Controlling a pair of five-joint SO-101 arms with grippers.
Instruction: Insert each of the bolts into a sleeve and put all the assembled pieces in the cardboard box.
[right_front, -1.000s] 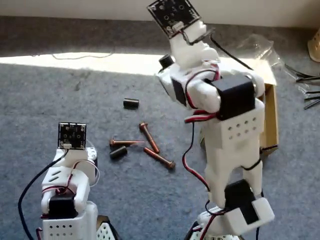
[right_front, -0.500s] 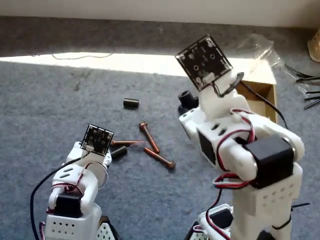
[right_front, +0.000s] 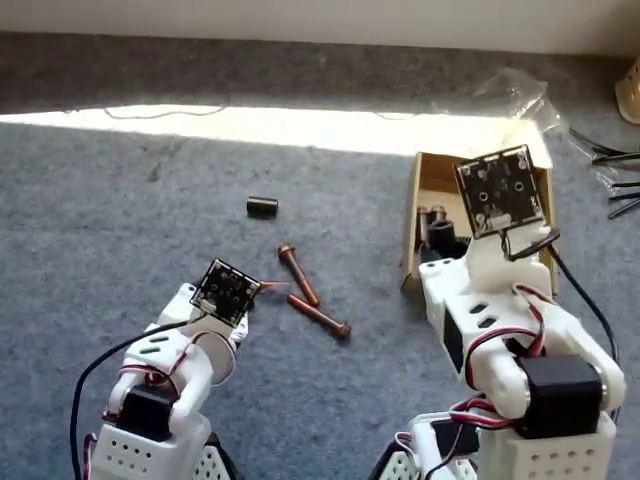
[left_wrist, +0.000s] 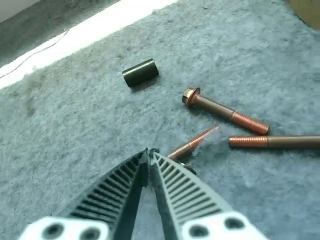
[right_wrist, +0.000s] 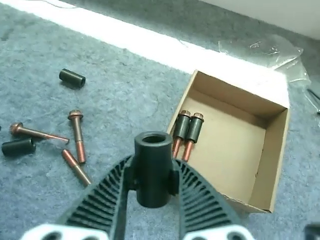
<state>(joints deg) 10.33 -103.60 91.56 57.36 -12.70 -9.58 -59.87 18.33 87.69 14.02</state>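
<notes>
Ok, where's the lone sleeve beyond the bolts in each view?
High view: lone sleeve on carpet, left of the cardboard box.
Left wrist view: lone sleeve past the left gripper.
Right wrist view: lone sleeve across carpet from the cardboard box.
Shared landmark: the bolt nearest it.

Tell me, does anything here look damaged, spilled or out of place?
Nothing stands out. Two assembled pieces lie in the box; three bolts and two sleeves lie loose on the carpet. The right gripper holds a third sleeve.

Bolts (right_front: 299, 276) left of cardboard box (right_front: 411, 230)
</notes>
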